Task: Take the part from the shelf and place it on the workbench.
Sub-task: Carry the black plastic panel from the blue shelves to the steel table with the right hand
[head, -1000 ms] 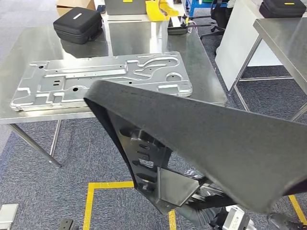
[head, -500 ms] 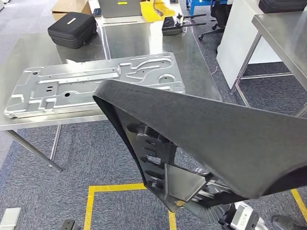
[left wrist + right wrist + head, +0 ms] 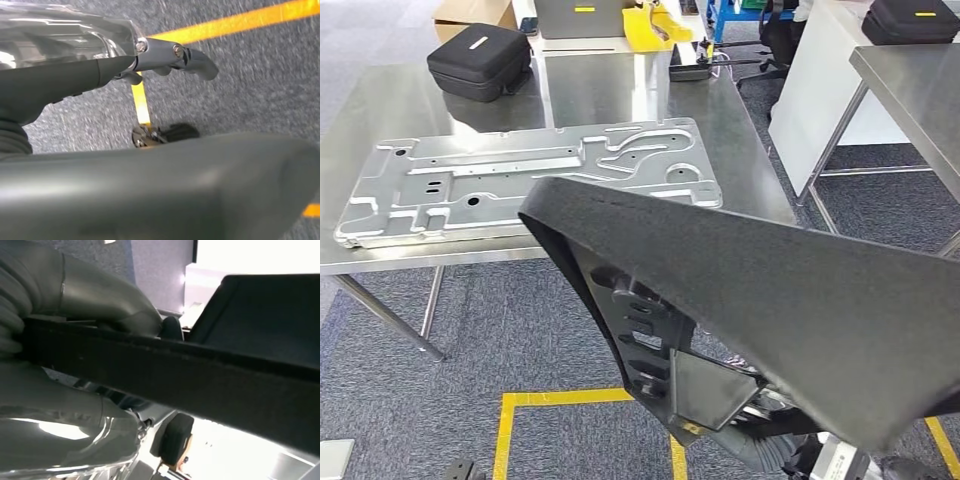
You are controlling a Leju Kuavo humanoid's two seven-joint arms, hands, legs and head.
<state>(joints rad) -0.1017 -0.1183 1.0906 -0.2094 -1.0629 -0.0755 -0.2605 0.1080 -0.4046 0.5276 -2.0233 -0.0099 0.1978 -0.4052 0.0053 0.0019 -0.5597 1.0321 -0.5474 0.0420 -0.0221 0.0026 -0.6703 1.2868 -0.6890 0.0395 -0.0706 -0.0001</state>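
A large black felt-covered part (image 3: 773,290) with a metal bracket on its underside fills the lower right of the head view, tilted, its near corner pointing at the workbench (image 3: 743,140). My right hand (image 3: 86,300) grips the part's edge (image 3: 188,375), thumb on one face and fingers on the other. In the head view the part hides that hand, with only the arm (image 3: 841,462) showing below it. My left hand (image 3: 75,85) hangs over the carpet, fingers apart and holding nothing.
A stamped metal plate (image 3: 516,180) covers the workbench's near half; a black case (image 3: 478,55) sits at its far left. A second steel table (image 3: 916,80) stands to the right. Yellow tape (image 3: 546,400) marks the carpet before the bench. Boxes and yellow items (image 3: 648,22) lie behind.
The whole picture has swayed a little sideways and back as the camera moved. The black part stays in my right hand in the same tilt.
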